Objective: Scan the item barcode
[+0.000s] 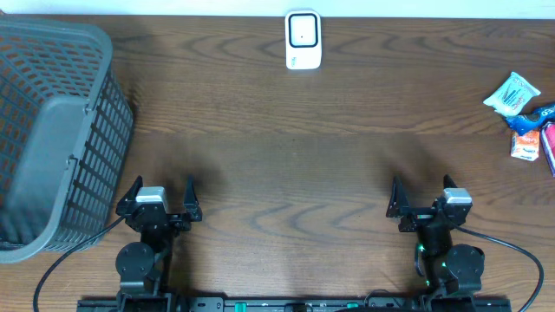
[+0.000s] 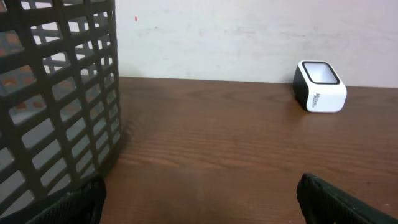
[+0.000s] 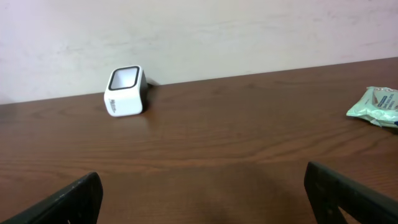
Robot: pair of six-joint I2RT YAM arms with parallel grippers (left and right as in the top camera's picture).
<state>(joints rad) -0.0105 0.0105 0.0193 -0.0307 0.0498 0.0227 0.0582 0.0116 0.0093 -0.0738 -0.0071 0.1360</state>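
Wooden bench (image 1: 286, 156), jaws on both arms apart and empty.
I'd send the right arm (image 1: 447, 251) to the packets (image 1: 513, 94) at three o'clock, grip one flat, barcode facing the scanner (image 1: 303, 39) at twelve.

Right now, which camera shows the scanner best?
The left wrist view: the scanner looks largest there, with its window and labelled side both plain. The right wrist view shows the scanner nearly as well, from its other side. The overhead view shows it small, from above only.
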